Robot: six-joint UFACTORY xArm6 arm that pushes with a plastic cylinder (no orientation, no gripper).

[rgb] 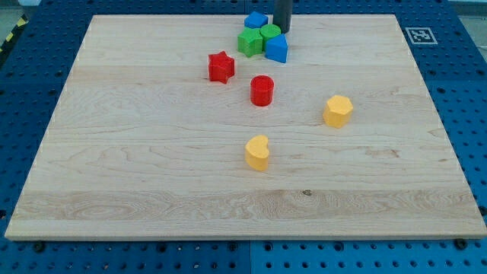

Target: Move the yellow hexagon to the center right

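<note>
The yellow hexagon lies on the wooden board, right of the middle. A second yellow block, heart-like in shape, lies below the middle. My tip is at the view's top, just above the blue block in a cluster of blue and green blocks. The tip is far from the yellow hexagon, up and to its left.
The cluster at the top holds a blue block, a green star-like block, a green round block and the lower blue one. A red star and a red cylinder lie below it. The board's right edge borders blue pegboard.
</note>
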